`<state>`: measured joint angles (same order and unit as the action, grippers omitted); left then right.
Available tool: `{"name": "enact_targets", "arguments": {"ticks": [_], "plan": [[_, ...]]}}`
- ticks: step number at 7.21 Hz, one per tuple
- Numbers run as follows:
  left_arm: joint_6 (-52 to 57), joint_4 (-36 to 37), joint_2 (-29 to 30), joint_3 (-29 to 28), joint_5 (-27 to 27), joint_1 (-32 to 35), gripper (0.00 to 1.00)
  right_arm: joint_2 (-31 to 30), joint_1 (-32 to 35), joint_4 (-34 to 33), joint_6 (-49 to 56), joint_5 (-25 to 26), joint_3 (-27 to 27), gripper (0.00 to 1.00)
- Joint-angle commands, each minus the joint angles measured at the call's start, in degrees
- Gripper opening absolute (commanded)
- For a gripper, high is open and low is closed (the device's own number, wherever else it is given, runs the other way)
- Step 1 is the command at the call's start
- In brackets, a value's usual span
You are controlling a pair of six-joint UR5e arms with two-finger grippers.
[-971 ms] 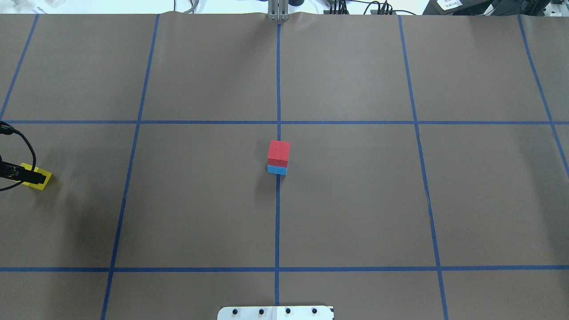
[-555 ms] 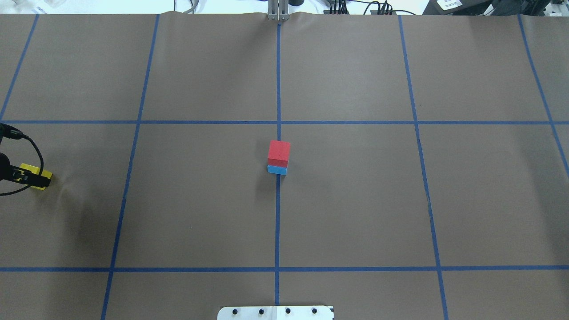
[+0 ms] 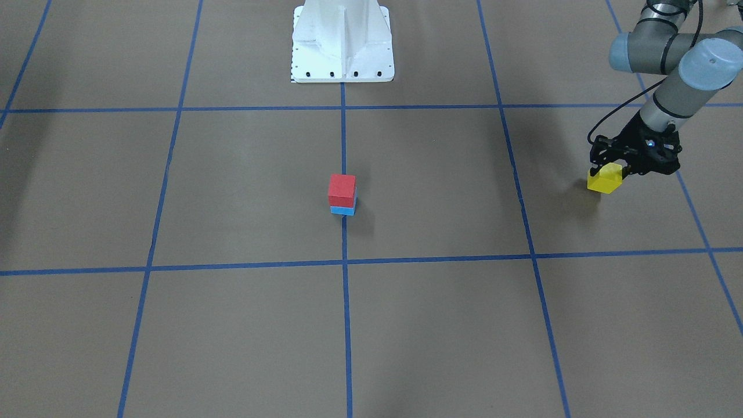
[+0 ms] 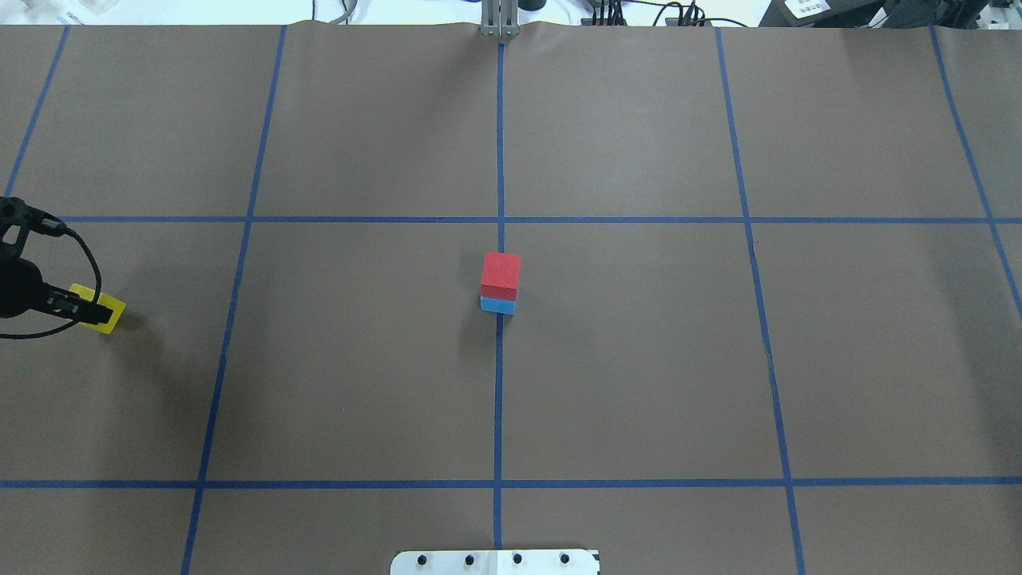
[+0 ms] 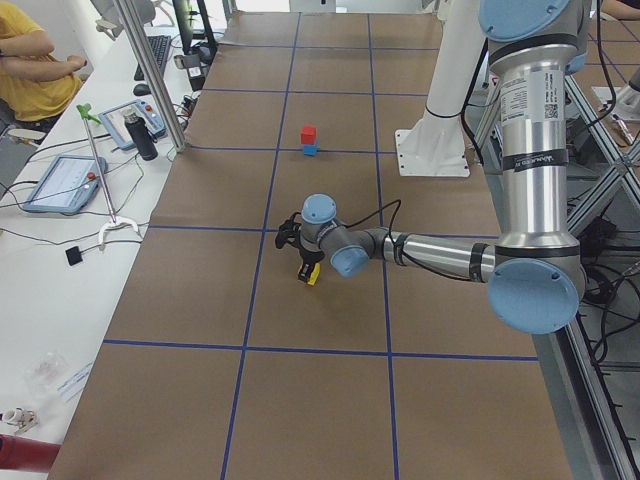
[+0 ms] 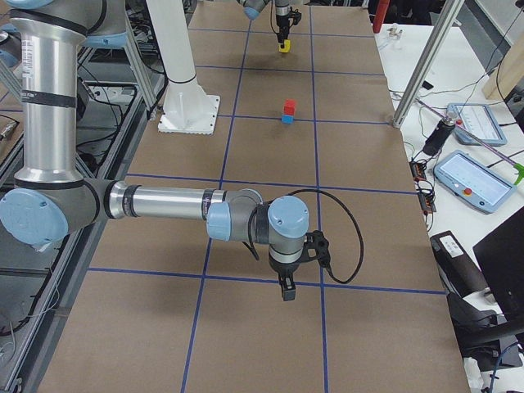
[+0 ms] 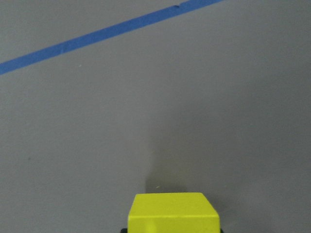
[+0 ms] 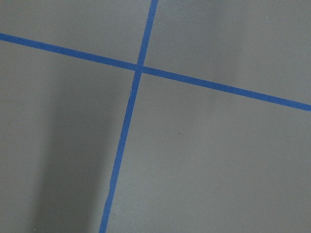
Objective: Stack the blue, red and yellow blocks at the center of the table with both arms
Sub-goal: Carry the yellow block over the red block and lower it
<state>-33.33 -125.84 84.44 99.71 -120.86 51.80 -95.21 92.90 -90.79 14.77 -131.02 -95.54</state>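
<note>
While the red block (image 3: 342, 188) is sitting on the blue block (image 3: 342, 209), left gripper (image 3: 608, 170) is pinching the yellow block (image 3: 604, 180);
right gripper (image 6: 284, 291) is hanging far off; can't tell its opening

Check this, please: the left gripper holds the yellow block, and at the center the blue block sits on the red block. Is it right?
No: the red block sits on the blue block, as the front-facing view shows. The left gripper does hold the yellow block.
</note>
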Motion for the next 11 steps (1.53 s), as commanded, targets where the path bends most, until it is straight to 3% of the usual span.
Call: {"name": "enact_targets", "arguments": {"ticks": [1,3,5,7,9,11], "plan": [[-0.8,17.5,6.5,9.1,-1.0,0.3,0.00,0.0,0.0,0.0,0.0,0.1,-0.2,1.00],[-3.1,35.7,18.7,12.9,-0.6,0.2,0.00,0.0,0.0,0.0,0.0,0.0,-0.3,1.00],[-9.8,45.7,31.1,12.4,-0.6,-1.3,0.00,0.0,0.0,0.0,-0.1,0.0,-0.3,1.00],[-21.3,47.3,39.8,10.1,2.2,-9.1,0.00,0.1,0.0,0.0,-0.1,0.0,-0.3,1.00],[-29.1,47.2,52.3,-0.5,6.1,-14.5,0.00,0.1,0.0,0.0,-0.1,0.0,-0.3,1.00],[-30.3,46.8,58.9,-6.7,7.2,-16.4,0.00,0.2,0.0,-0.1,-0.1,0.0,-0.3,1.00]]}}
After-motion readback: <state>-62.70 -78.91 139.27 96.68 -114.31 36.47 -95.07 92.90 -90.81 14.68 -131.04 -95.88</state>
